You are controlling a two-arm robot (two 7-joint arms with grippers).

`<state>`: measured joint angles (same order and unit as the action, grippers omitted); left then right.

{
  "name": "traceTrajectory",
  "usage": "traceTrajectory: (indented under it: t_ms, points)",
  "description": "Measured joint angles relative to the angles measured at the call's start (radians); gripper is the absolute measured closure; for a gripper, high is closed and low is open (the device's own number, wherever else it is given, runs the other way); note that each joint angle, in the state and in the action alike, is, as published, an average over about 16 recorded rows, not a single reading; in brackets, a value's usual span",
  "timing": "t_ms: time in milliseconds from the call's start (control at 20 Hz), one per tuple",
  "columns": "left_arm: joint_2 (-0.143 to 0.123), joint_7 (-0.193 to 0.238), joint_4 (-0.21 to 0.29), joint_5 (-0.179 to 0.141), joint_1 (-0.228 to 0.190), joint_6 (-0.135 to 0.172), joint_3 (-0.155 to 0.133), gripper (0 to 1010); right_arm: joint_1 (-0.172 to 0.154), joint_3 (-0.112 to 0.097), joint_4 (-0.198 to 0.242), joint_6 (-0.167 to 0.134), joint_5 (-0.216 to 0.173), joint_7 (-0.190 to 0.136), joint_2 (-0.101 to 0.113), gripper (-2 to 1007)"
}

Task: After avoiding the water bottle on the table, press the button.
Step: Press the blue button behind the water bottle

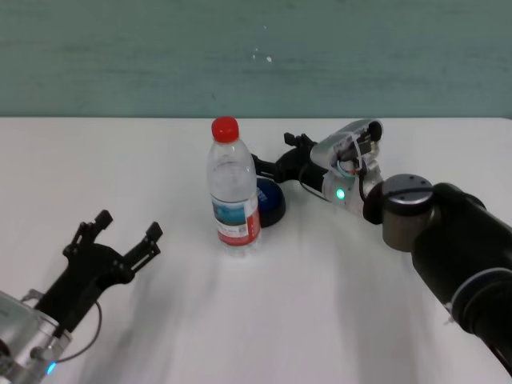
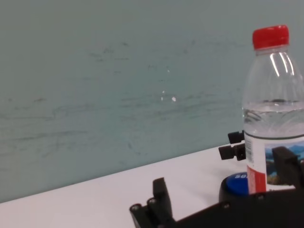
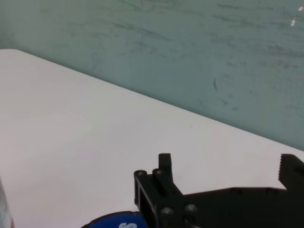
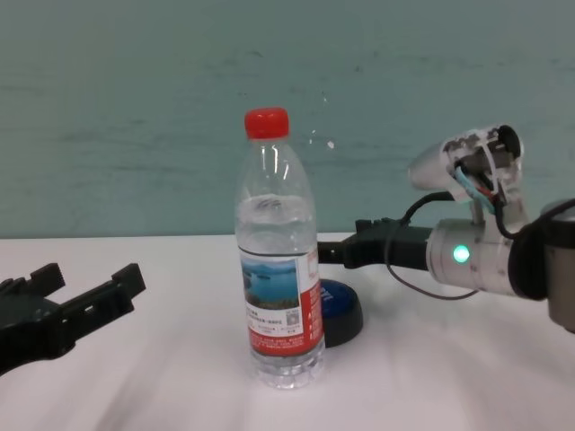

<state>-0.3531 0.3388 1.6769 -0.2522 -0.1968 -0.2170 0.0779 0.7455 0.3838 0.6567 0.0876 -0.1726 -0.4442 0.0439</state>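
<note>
Button (image 1: 270, 202) sat just under right end effector (image 1: 264, 170), fingers apart, prob. not touching; water bottle (image 1: 233, 189) stood upright just beside button; left end effector (image 1: 128, 236) open, well apart.

**What the views leave unseen**

The water bottle (image 1: 233, 192) hides the left half of the button (image 1: 270, 202) in the head view; in the chest view only the button's (image 4: 340, 310) right part shows past the label. One of the right tool's (image 1: 268, 164) tips vanishes behind the bottle in the head and chest views, so contact with the button cannot be told. The right wrist view cuts the button (image 3: 116, 222) at the lower edge, and the white marks there are unreadable. The left wrist view crops the bottle (image 2: 274, 109) at the right edge. The left tool's (image 4: 85, 292) body runs off the chest view's left edge.
</note>
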Motion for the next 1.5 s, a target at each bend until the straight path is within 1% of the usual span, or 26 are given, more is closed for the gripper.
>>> traceTrajectory:
  t_ms: [250, 500, 700, 900, 1050, 1150, 1350, 1500]
  points:
    - [0.0, 0.0, 0.0, 0.0, 0.0, 0.0, 0.0, 0, 0.032, -0.002, -0.074, 0.025, 0.004, -0.014, -0.02, 1]
    - [0.0, 0.0, 0.0, 0.0, 0.0, 0.0, 0.0, 0, 0.057, -0.01, -0.14, 0.046, 0.008, -0.026, -0.038, 1]
    - [0.0, 0.0, 0.0, 0.0, 0.0, 0.0, 0.0, 0, 0.071, -0.018, -0.18, 0.057, 0.011, -0.033, -0.048, 1]
    - [0.0, 0.0, 0.0, 0.0, 0.0, 0.0, 0.0, 0, 0.077, -0.027, -0.203, 0.062, 0.015, -0.038, -0.054, 1]
    - [0.0, 0.0, 0.0, 0.0, 0.0, 0.0, 0.0, 0, 0.07, -0.032, -0.195, 0.059, 0.019, -0.038, -0.054, 1]
    - [0.0, 0.0, 0.0, 0.0, 0.0, 0.0, 0.0, 0, 0.06, -0.035, -0.177, 0.054, 0.021, -0.036, -0.052, 1]
    - [0.0, 0.0, 0.0, 0.0, 0.0, 0.0, 0.0, 0, 0.031, -0.038, -0.117, 0.036, 0.024, -0.026, -0.042, 1]
    - [0.0, 0.0, 0.0, 0.0, 0.0, 0.0, 0.0, 0, 0.004, -0.037, -0.058, 0.021, 0.025, -0.014, -0.031, 1]
